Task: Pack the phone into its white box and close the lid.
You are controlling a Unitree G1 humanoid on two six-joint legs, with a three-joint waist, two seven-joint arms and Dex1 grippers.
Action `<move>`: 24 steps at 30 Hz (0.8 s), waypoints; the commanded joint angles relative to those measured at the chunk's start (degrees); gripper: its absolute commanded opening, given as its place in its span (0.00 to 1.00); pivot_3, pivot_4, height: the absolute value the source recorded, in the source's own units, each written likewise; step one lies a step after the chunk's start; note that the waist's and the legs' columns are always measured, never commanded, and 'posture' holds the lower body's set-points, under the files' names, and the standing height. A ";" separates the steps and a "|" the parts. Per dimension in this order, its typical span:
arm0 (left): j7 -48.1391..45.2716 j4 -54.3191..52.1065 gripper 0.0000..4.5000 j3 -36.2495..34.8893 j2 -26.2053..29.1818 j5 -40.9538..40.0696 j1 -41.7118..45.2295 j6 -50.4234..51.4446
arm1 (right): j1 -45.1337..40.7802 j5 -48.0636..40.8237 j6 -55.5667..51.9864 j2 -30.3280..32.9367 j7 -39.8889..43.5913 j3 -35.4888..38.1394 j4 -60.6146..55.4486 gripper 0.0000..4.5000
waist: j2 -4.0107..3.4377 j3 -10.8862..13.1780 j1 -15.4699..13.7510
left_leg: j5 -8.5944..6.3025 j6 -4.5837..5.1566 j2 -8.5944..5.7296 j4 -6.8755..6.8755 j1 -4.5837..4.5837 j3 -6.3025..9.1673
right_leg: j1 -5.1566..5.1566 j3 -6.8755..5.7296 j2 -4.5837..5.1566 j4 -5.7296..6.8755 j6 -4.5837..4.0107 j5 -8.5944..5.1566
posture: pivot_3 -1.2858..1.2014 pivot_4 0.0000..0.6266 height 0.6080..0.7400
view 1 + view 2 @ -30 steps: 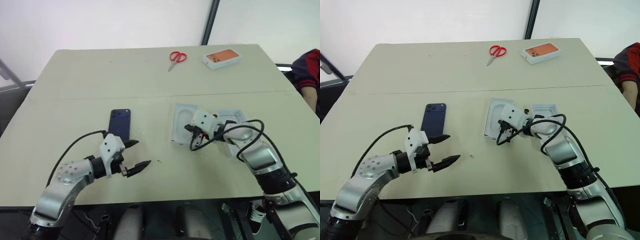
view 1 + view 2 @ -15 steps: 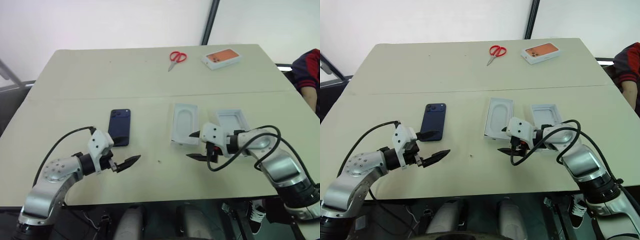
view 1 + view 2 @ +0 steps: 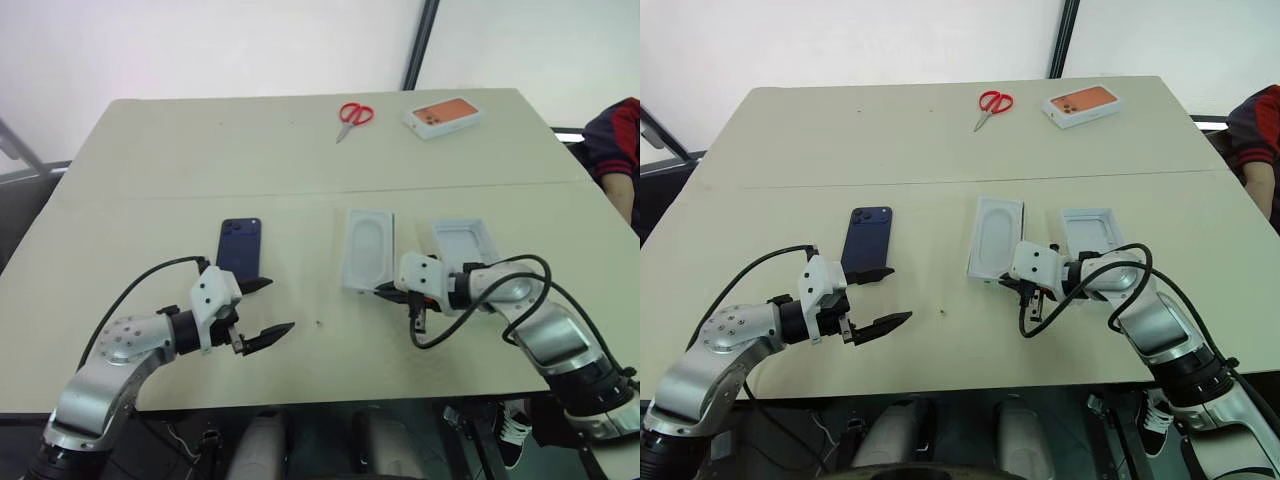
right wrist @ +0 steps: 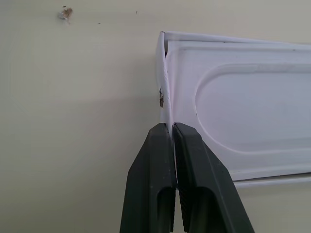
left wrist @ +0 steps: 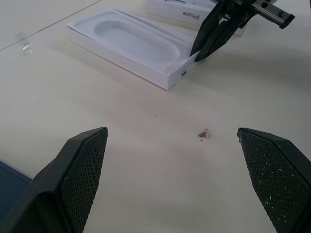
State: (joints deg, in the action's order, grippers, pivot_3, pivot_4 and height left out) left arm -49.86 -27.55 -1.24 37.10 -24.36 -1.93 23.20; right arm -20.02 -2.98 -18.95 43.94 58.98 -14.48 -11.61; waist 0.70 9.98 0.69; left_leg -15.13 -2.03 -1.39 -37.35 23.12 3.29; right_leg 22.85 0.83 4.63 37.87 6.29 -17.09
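The dark blue phone [image 3: 240, 247] lies flat on the table, left of centre. Just in front of it hovers my left gripper [image 3: 279, 305], open and empty, with wide-spread fingers [image 5: 82, 165]. To the phone's right the white box [image 3: 367, 248] holds a white insert with an oval recess [image 4: 252, 111]. Further right lies the lid [image 3: 465, 243], its hollow side up. At the box's near end my right gripper [image 4: 170, 125] is shut, its tips pinching the thin end wall [image 4: 164, 77]. The left wrist view catches that gripper [image 5: 198, 52] at the box's corner.
Red scissors [image 3: 354, 114] and a white box with an orange picture [image 3: 443, 116] lie at the table's far side. A person's red sleeve [image 3: 620, 140] shows at the right edge. A small crumb [image 5: 203, 133] lies on the table between my grippers.
My right gripper drew back from over the insert toward me, opened, then shut on the box's near end wall. The left gripper stayed open and almost still.
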 commanded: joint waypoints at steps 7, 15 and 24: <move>0.87 -0.11 1.00 -2.41 0.42 -0.45 -1.03 -1.19 | 2.19 -4.47 3.86 3.94 7.85 1.42 -4.90 0.01 | 0.00 0.00 -0.05 | 0.00 0.00 0.00 -0.01 0.00 0.00 | -0.01 0.00 0.01 -0.01 0.00 0.00 | 0.52 0.24 1.00; 0.98 0.55 1.00 -3.12 0.50 -0.45 -1.06 -1.22 | 4.11 -5.11 4.39 5.78 9.95 1.08 -6.12 0.01 | 0.01 0.01 0.00 | 0.00 0.00 0.01 0.01 -0.11 0.00 | -0.10 0.00 -0.01 -0.01 0.00 0.00 | 0.52 0.24 1.00; 2.00 0.96 1.00 -4.21 0.34 -0.74 -1.28 -1.10 | 0.22 -17.37 -6.20 1.61 7.12 7.99 -10.41 0.32 | 0.01 0.01 0.04 | 0.00 0.00 0.03 0.02 -0.11 0.01 | -0.10 0.02 -0.01 -0.01 0.00 0.00 | 0.52 0.24 1.00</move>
State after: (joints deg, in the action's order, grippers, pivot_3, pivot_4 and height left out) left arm -48.18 -25.88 -3.72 37.23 -24.41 -3.10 23.16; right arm -18.37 -16.75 -22.95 46.23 67.33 -9.42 -19.41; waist 0.71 9.98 0.73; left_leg -15.13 -2.04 -1.34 -37.33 23.01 3.30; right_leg 22.75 0.85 4.61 37.87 6.29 -17.09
